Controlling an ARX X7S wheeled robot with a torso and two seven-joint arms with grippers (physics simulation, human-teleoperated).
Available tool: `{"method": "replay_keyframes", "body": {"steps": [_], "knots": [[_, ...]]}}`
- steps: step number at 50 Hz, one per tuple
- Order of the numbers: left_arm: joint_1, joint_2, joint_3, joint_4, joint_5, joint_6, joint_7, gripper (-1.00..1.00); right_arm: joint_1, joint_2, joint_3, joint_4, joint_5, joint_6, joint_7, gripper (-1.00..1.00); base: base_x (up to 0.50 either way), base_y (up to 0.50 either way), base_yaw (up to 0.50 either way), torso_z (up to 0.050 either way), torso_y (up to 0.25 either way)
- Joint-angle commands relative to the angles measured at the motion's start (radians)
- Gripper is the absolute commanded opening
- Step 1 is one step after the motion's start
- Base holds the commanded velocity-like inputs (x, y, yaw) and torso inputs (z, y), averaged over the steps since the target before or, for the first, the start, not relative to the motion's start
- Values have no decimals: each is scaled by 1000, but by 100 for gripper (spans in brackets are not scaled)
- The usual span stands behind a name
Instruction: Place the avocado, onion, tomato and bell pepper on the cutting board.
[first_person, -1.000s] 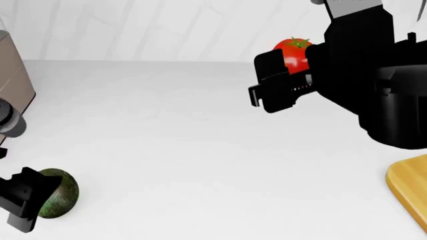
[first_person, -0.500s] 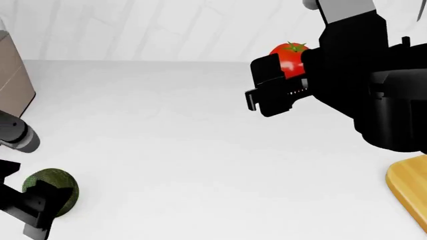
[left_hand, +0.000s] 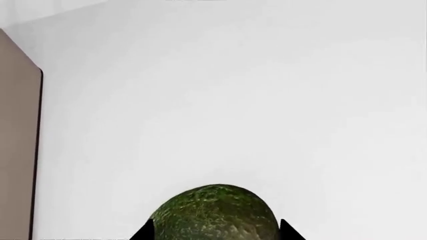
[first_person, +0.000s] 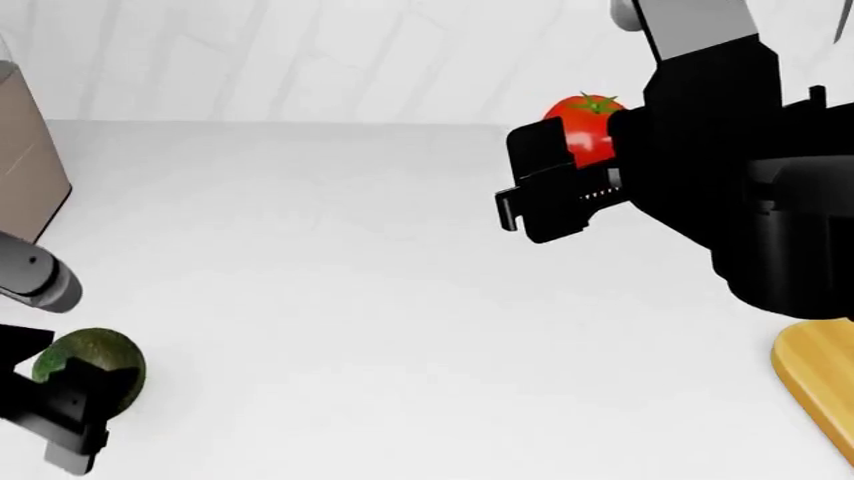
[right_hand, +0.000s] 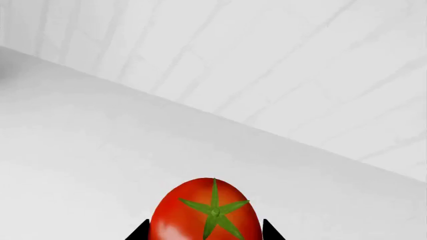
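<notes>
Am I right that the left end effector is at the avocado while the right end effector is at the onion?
Not quite: the right end effector is at the tomato, not an onion, as the right wrist view shows. The left end effector is indeed at the avocado.

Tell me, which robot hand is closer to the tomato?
Right. The right gripper sits right at the tomato, fingers on either side. The left gripper is far across the table, at the avocado.

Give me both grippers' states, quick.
Left gripper: around the avocado; grip cannot be told.
Right gripper: around the tomato; grip cannot be told.
</notes>
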Motion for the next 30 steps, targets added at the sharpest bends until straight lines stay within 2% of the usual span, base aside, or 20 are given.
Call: {"method": "replay_keyframes", "body": {"steps": [1, 16, 24, 30], "knots": [[25, -11, -2, 36, -67, 14, -26, -100, 4, 11, 12, -25, -2, 9, 10, -100, 0, 0, -3, 0, 0], [-47, -86, -82, 239, -405, 75, -256, -100, 40, 85, 128, -192, 240, 34, 219, -100, 0, 0, 0, 0, 0], [-89, -94, -103, 305, -477, 121, -326, -100, 2, 137, 173, -263, 329, -6, 297, -100, 0, 0, 0, 0, 0], [-89, -89, -134, 338, -464, 157, -331, -100, -22, 171, 197, -317, 344, -33, 323, -100, 0, 0, 0, 0, 0]]}}
